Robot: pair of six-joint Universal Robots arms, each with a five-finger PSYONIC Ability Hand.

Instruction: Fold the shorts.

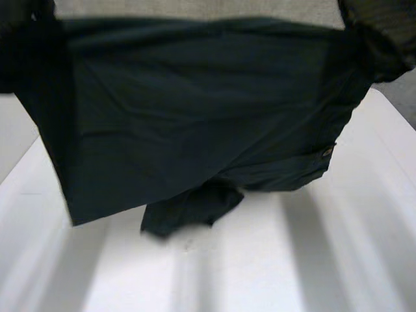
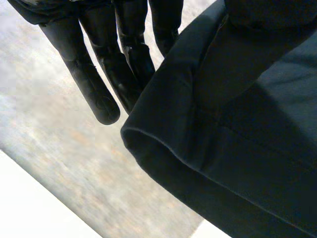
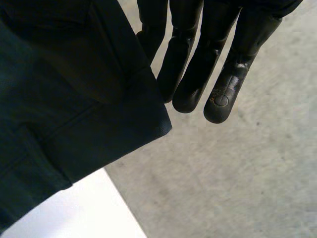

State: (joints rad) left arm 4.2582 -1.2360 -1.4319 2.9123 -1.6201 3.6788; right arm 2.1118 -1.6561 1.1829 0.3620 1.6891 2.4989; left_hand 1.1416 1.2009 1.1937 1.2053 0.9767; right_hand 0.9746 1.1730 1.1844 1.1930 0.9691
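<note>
The dark shorts (image 1: 195,117) hang spread wide above the white table (image 1: 273,260). My left hand (image 1: 23,39) has one upper corner and my right hand (image 1: 383,39) the other. A small button (image 1: 327,151) shows near the right-hand edge. A bunched lower part (image 1: 188,211) droops down to the table. In the left wrist view a hemmed edge of the shorts (image 2: 237,148) lies beside my straight fingers (image 2: 99,64), pinched from the thumb side. In the right wrist view a corner of the shorts (image 3: 59,109) is pinched the same way beside straight fingers (image 3: 223,59).
Grey floor (image 1: 195,8) lies beyond the table's far edge and beyond both hands (image 2: 59,144) (image 3: 237,173). The table's edge (image 3: 89,213) passes just below the held corner. White tabletop stretches in front of the hanging cloth.
</note>
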